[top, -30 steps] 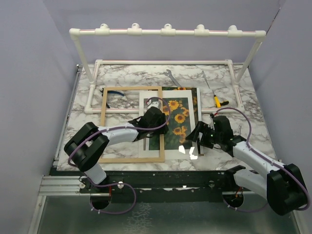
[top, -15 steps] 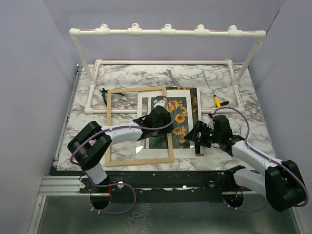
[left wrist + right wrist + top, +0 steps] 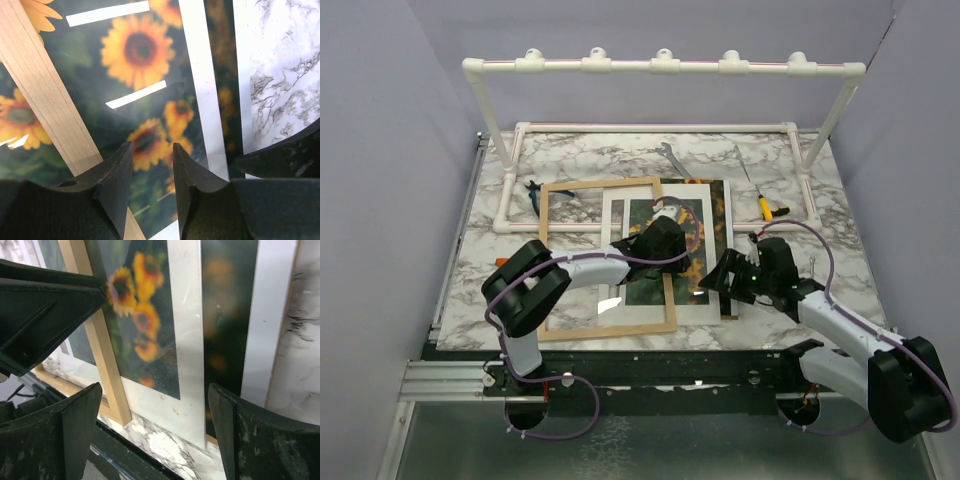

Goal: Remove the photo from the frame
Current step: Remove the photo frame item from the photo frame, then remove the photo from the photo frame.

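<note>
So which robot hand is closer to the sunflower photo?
Left. The left gripper hangs right above the photo, its fingers pointing at the sunflowers. The right gripper sits off to the photo's right side.

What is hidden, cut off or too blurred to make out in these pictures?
- Top external: the tips of the left gripper, hidden under its own wrist.
- Left wrist: most of the frame, cut off by the picture edges.
- Right wrist: the photo, with its flowers out of focus.
</note>
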